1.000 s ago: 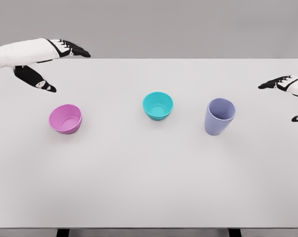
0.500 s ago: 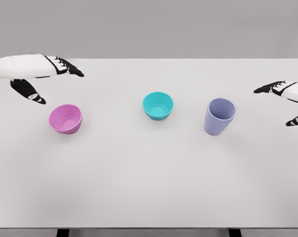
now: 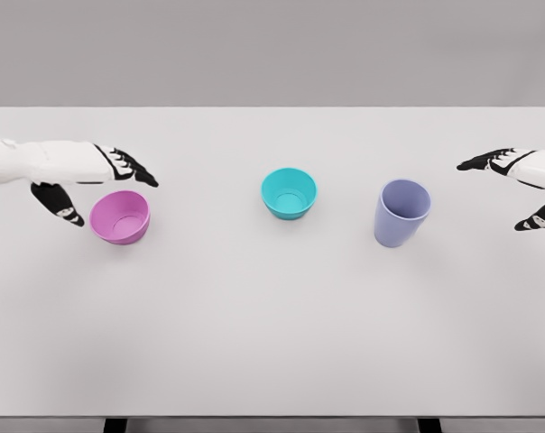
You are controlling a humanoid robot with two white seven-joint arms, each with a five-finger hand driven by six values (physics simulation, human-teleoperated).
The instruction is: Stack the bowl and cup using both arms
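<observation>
white table (image 3: 272, 316) | pink bowl (image 3: 121, 217) between spread left robot hand (image 3: 87, 185) fingers

Three vessels in a row on the table (image 3: 272, 343): upright bowl (image 3: 120, 216) left, bowl (image 3: 289, 192) middle, cup (image 3: 401, 212) right.

A white table (image 3: 272, 343) fills nearly the whole frame. Three things sit on it in a row across the middle: a pink bowl (image 3: 120, 216) at left, upright, a teal bowl (image 3: 289, 192) at centre, upright, and a lilac cup (image 3: 402, 212) right of centre, well apart.
</observation>
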